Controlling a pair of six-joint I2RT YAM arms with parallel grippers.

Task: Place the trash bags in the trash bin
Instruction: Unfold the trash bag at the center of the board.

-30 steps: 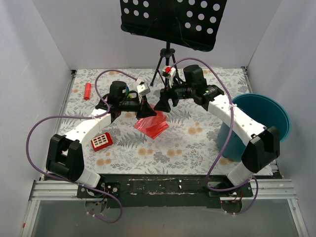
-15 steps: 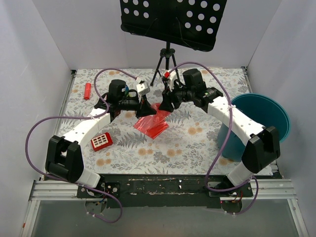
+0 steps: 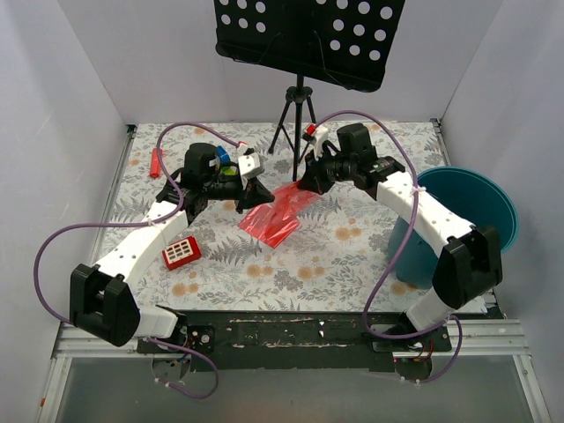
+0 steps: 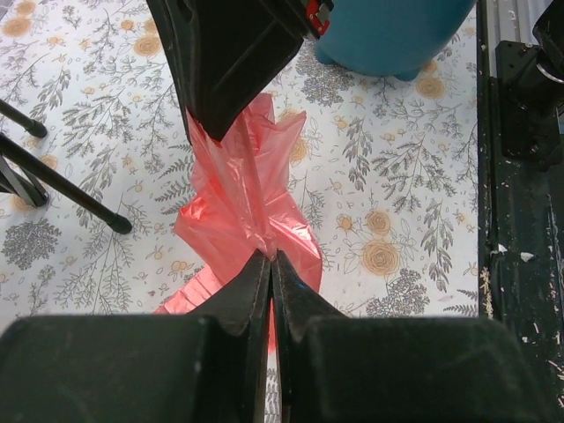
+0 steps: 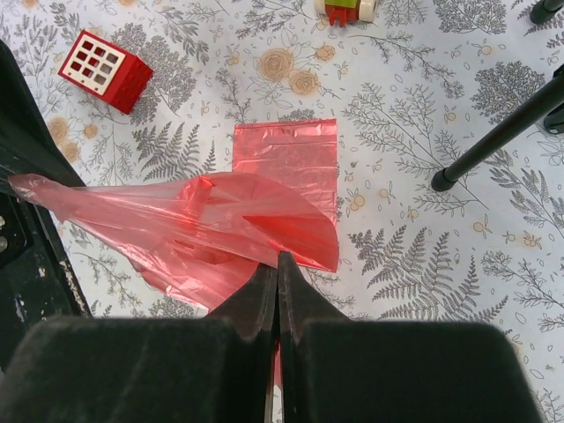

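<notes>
While the teal trash bin (image 3: 480,198) stands well apart at the right, I see my left gripper (image 4: 271,264) pinched on one edge of the red-pink trash bag (image 3: 278,214) and my right gripper (image 5: 278,264) clamped on another, the film stretched between them.

Thin, translucent red-pink film, the trash bag (image 5: 220,220) shows crinkled, glossy folds over a matt, floral-printed table cover (image 3: 352,256). The teal trash bin (image 3: 483,196) is smooth plastic with a soft sheen. The red block (image 3: 181,253) is shiny plastic, and the perforated black stand panel (image 3: 308,35) looks matt.
</notes>
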